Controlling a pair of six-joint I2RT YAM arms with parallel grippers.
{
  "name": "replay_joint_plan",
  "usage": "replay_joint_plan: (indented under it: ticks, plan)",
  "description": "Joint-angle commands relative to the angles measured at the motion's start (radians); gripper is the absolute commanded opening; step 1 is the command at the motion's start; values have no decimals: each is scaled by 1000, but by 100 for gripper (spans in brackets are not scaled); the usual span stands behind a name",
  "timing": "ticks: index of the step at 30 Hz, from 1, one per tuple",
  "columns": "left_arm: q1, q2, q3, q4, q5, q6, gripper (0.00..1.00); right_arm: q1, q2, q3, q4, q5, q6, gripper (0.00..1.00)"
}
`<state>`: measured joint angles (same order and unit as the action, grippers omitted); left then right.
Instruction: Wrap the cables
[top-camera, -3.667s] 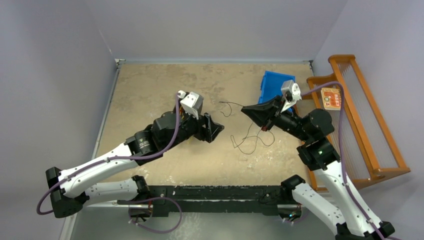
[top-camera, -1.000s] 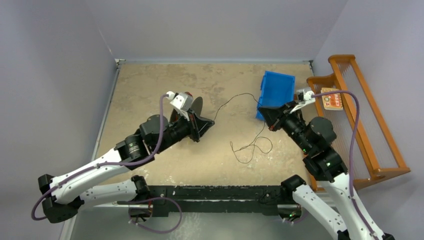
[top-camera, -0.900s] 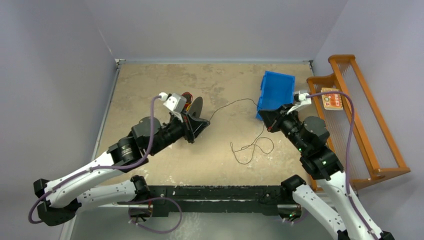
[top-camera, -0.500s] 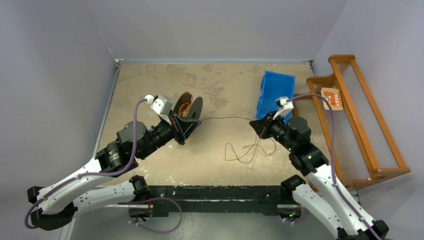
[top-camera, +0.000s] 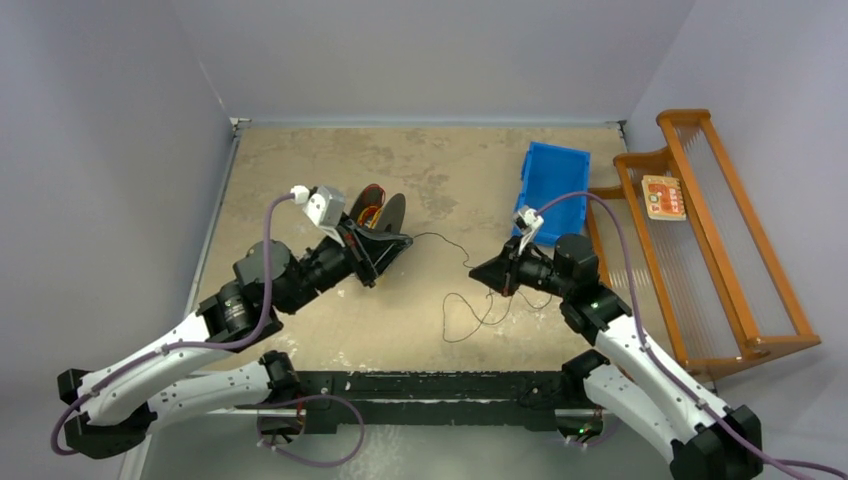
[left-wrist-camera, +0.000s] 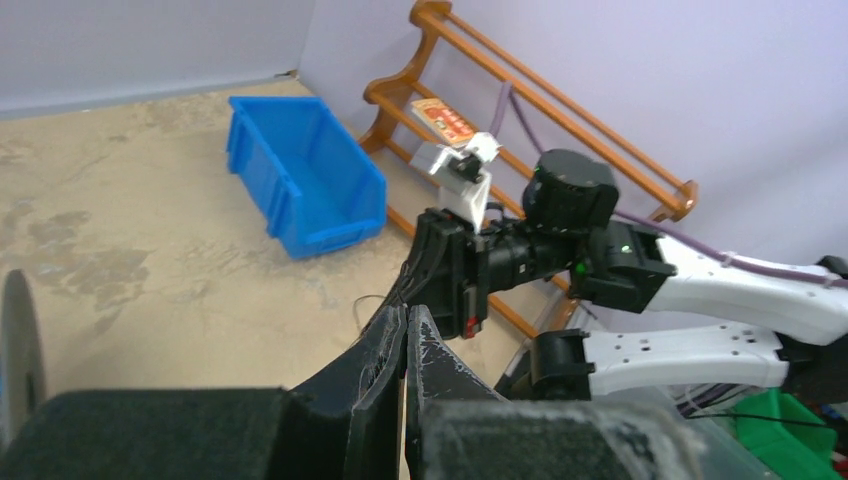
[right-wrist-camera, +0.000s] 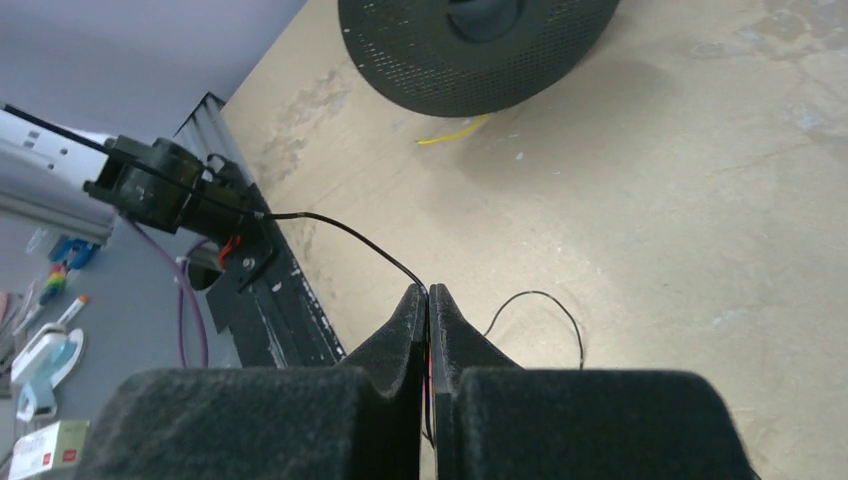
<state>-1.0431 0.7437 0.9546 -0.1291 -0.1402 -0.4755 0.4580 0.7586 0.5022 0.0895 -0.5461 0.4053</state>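
A thin black cable (top-camera: 437, 239) runs from my left gripper (top-camera: 404, 240) to my right gripper (top-camera: 476, 273), then lies in loose loops on the table in front of the right arm. Both grippers are shut on it. In the right wrist view the black strand (right-wrist-camera: 340, 227) comes out of the closed fingertips of the right gripper (right-wrist-camera: 427, 291). The left gripper (left-wrist-camera: 407, 312) has its tips pressed together. A black spool (top-camera: 378, 211) holding red, orange and yellow strands stands just behind the left gripper. A yellow strand (right-wrist-camera: 455, 130) lies beside the spool (right-wrist-camera: 480, 40).
A blue bin (top-camera: 553, 180) sits at the back right of the table, also seen as the blue bin (left-wrist-camera: 300, 180) from the left wrist. A wooden rack (top-camera: 700, 250) with a small card (top-camera: 662, 197) stands off the table's right edge.
My right gripper has come down lower, toward the table. The cable drew taut, then slackened. My left gripper shifted left, close to the spool.
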Motion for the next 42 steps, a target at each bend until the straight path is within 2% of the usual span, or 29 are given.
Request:
replay_joint_plan:
  ticks: [1, 11, 18, 25, 36, 39, 42]
  plan:
    - [-1, 6, 2, 142, 74, -59, 0, 2, 34, -29, 129, -120, -29, 0]
    - [-1, 17, 7, 238, 72, -113, 0, 13, 75, -111, 241, -157, -5, 0]
    - [-1, 54, 11, 247, 65, -105, 0, 16, 16, -88, 205, -142, -5, 0]
    - [0, 68, 18, 163, 25, -59, 0, 16, -89, 26, 101, -80, -50, 33]
    - [-1, 48, 9, 98, -39, -26, 0, 16, -109, 222, -62, -71, -180, 78]
    - [0, 35, 13, 76, -55, -14, 0, 16, -123, 265, -97, -35, -207, 85]
    - [-1, 23, 14, 58, -60, -4, 0, 16, -133, 307, -125, 0, -232, 88]
